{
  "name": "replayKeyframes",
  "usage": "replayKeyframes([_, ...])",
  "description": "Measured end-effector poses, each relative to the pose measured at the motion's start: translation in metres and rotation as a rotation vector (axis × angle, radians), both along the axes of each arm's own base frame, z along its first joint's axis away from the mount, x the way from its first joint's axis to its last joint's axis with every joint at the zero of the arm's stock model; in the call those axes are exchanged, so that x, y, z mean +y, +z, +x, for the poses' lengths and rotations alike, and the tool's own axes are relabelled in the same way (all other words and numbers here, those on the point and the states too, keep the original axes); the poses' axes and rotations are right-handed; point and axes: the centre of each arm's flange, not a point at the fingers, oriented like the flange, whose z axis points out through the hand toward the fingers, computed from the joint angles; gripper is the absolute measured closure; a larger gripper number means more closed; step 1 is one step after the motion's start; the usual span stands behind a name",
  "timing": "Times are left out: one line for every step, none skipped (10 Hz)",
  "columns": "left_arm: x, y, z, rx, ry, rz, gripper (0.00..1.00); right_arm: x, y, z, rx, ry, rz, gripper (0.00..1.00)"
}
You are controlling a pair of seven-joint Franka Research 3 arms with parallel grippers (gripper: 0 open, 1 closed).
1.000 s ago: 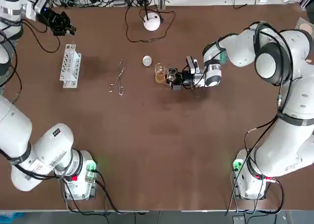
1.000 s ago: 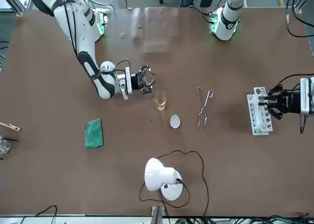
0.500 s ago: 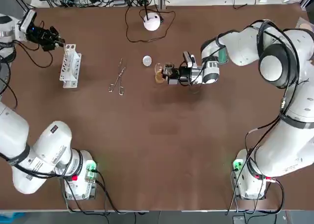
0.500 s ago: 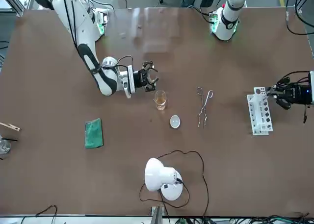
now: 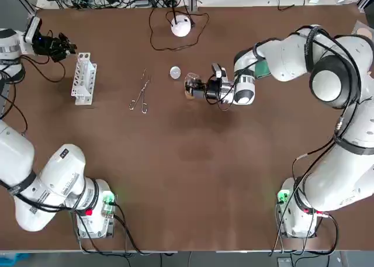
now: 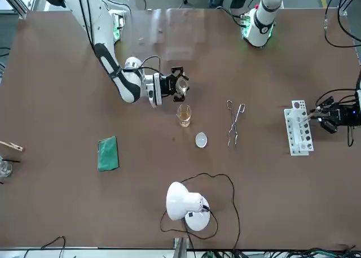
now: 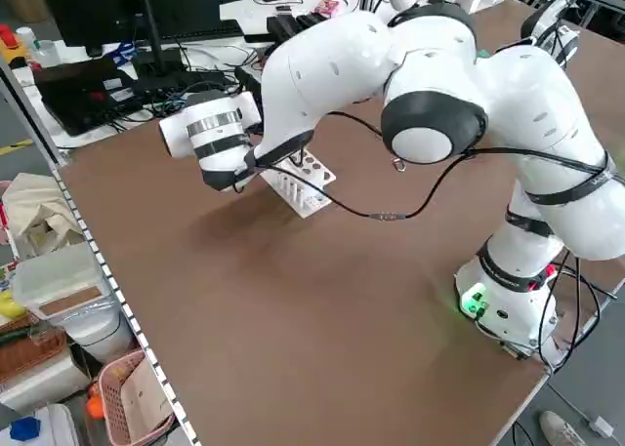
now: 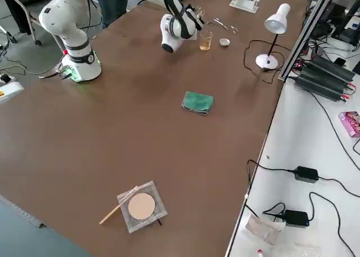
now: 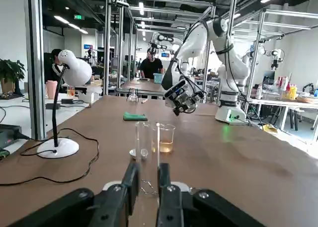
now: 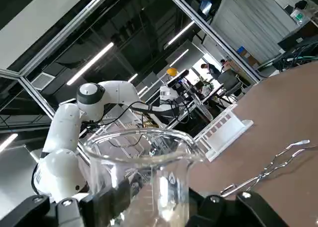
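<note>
Right gripper (image 6: 179, 85) is clamped on an empty glass beaker (image 10: 141, 157), with its fingers across the wall below the rim. The beaker is off the table (image 5: 193, 162), mid-width on the far half, right by the amber beaker (image 6: 183, 116) standing there.

My read on handling:
- It looks light, rigid, thin-walled and slick.
- I'd hold it mid-wall, never at the lip, with moderate squeeze. Too much cracks it; too little lets it slide when tilted.

Left gripper (image 5: 60, 45) is at the far left corner beside the rack (image 5: 82, 79). It's pinched on a thin glass tube (image 9: 147, 142). The tube looks even more fragile and round, so it may roll between the pads. I'd grip it on the upper part and keep it vertical.

Surface: a flat, hard brown top, so dropped glass would chip.
- Tongs (image 5: 140, 94) and a small dish (image 5: 175, 73) lie near the beakers.
- The lamp (image 5: 181, 26) and its cord sit further back.
- A cloth (image 6: 108, 153) lies toward my right side.

Room: open lab with aluminium frames. There are cables along the far edge, more arms on other benches, and a person (image 9: 150, 65) well back.
</note>
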Motion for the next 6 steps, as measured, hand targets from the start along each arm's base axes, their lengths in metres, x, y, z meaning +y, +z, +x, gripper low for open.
replayKeyframes([0.000,-0.001,0.000,0.002,0.001,-0.002,0.79,0.007,0.000,-0.006,0.019,0.000,0.005,0.61])
replayKeyframes([0.000,-0.002,0.000,0.002,0.001,-0.002,0.79,0.013,0.001,-0.011,0.037,-0.004,0.010,0.61])
replayKeyframes([0.002,-0.002,-0.001,0.004,0.003,-0.001,0.79,0.016,0.001,-0.014,0.064,-0.007,0.014,0.61])
replayKeyframes([0.005,-0.005,-0.003,0.010,0.009,0.001,0.79,0.017,0.001,-0.015,0.100,-0.010,0.019,0.61])
replayKeyframes([0.009,-0.011,-0.005,0.019,0.016,0.001,0.79,0.018,0.001,-0.014,0.139,-0.017,0.025,0.61])
replayKeyframes([0.011,-0.016,-0.007,0.026,0.020,-0.004,0.79,0.018,0.002,-0.012,0.174,-0.023,0.031,0.61])
